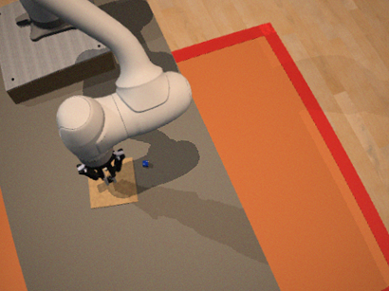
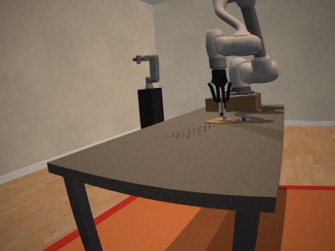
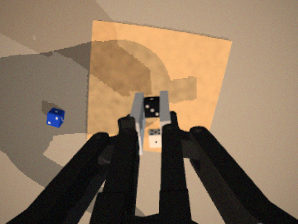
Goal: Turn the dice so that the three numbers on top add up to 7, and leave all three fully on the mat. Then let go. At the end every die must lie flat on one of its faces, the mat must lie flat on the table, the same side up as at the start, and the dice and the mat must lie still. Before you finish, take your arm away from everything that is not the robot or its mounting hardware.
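The tan mat [image 1: 114,184] lies flat on the grey table; it also shows in the wrist view [image 3: 160,76] and the side view [image 2: 222,120]. My gripper [image 3: 152,104] is shut on a black die [image 3: 152,106] and holds it a little above the mat. A white die [image 3: 154,137] lies on the mat right under the fingers. A blue die [image 3: 55,117] lies on the bare table just off the mat's edge, also seen in the overhead view [image 1: 146,164] and the side view [image 2: 243,118]. In the overhead view the gripper [image 1: 108,175] hangs over the mat's near-arm corner.
The arm's grey base block [image 1: 46,55] stands on the table behind the mat. A brown box [image 2: 233,103] shows behind the mat in the side view. A second small arm on a black pedestal [image 2: 150,104] stands beyond the table.
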Motion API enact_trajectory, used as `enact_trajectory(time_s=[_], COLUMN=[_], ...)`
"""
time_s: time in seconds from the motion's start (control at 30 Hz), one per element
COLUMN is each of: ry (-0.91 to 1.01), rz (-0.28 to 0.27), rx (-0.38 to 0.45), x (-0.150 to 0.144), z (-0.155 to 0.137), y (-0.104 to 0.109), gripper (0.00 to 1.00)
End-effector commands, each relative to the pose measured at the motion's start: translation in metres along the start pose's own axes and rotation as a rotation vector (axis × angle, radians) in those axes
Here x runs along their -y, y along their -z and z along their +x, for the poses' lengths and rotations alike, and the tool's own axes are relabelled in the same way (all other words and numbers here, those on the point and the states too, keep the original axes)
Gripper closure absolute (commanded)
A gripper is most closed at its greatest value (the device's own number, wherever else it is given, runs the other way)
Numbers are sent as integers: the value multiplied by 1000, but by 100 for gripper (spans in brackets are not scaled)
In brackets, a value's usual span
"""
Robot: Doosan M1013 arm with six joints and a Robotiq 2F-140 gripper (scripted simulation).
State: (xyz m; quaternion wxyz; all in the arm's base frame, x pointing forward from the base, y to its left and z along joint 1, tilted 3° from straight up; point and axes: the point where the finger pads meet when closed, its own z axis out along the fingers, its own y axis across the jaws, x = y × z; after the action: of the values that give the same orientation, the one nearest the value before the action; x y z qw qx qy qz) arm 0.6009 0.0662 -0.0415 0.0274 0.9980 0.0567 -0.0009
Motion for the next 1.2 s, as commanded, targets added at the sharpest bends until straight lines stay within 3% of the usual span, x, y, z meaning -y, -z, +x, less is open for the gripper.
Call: enact_trajectory(time_s=[0.0, 0.17, 1.17], ry=[0, 0, 0], rz=[0, 0, 0], rx=[0, 0, 0], x=[0, 0, 0], z=[0, 0, 0], y=[-9, -17, -18], gripper=[93, 93, 93])
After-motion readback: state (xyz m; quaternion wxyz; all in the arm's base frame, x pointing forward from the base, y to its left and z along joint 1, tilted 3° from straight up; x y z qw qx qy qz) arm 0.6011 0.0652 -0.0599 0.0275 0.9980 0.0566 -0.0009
